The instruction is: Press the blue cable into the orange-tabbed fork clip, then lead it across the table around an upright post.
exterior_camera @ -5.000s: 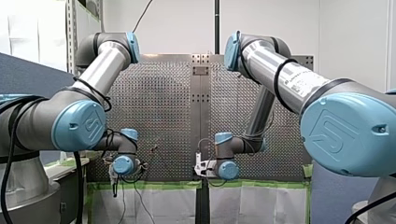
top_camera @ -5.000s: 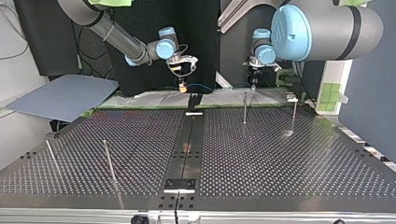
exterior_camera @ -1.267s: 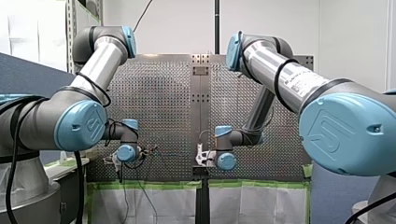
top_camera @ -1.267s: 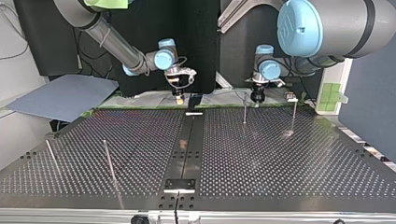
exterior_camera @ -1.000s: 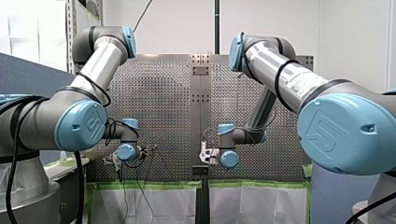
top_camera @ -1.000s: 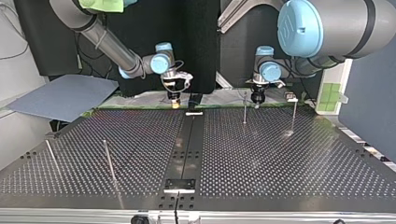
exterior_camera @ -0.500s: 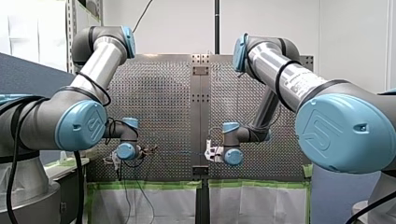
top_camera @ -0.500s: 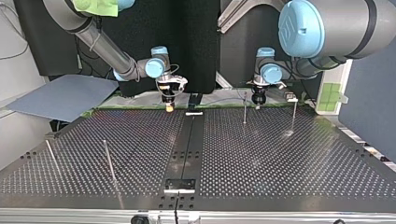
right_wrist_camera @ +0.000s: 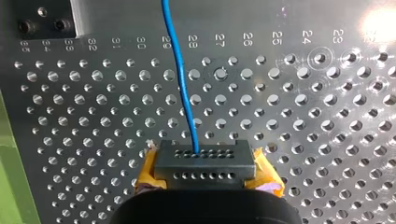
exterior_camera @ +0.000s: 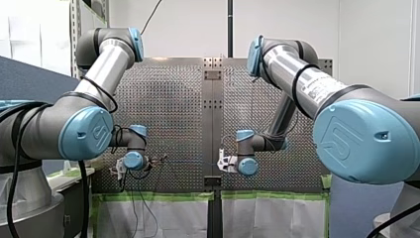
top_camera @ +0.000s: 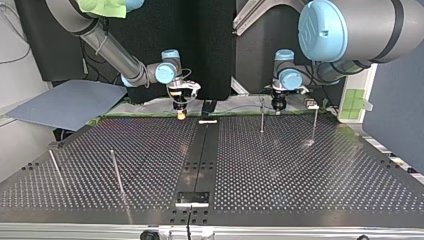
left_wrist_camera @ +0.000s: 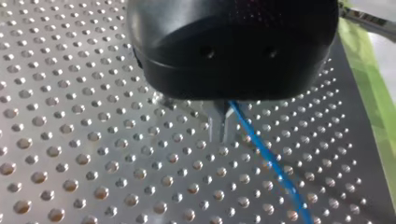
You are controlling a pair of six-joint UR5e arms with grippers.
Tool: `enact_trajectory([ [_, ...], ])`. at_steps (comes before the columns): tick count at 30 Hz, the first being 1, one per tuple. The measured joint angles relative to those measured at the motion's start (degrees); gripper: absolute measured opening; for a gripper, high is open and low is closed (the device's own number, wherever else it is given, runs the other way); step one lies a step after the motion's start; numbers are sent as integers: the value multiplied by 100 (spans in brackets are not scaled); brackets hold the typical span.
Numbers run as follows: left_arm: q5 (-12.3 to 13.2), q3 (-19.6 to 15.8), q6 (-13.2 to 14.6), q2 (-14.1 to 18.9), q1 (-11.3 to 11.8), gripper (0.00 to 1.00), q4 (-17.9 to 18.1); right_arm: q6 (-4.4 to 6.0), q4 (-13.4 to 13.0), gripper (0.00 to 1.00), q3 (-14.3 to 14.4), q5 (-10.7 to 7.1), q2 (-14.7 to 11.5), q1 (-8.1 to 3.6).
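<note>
Blue cable (right_wrist_camera: 180, 79) runs straight ahead from the grey orange-tabbed clip at the right gripper (right_wrist_camera: 200, 153). Its long axis stretches towards the left gripper (left_wrist_camera: 220, 128), whose metal fingers (left_wrist_camera: 214, 125) pinch it. Only the top view shows an upright post (top_camera: 261, 116) just beside the left gripper. The orange-tabbed clip can be made out in the right wrist view.

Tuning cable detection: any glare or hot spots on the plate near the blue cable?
Right wrist view: strong glare on the table, well to one side of the blue cable. Left wrist view: only small glints on hole rims, cable evenly lit. Top view: bright reflection on the table at a post's foot.
</note>
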Motion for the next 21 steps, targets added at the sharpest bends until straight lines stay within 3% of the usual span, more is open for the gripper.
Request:
enact_trajectory([
  [1,40,0,27,0,5,58,-12,0,3,0,0,0,2,0],
  [2,74,0,57,0,10,71,-33,0,7,0,0,0,3,0],
  [3,99,0,95,0,15,71,-71,0,12,0,0,1,5,2],
  [4,103,0,120,-1,19,82,-106,0,14,0,0,0,5,4],
  [5,99,0,142,-1,23,85,-142,0,16,0,0,0,5,7],
  [11,46,0,327,-1,31,100,-364,-5,14,0,0,-42,9,30],
  [21,107,-4,327,2,39,100,-723,-8,12,0,0,-70,17,32],
])
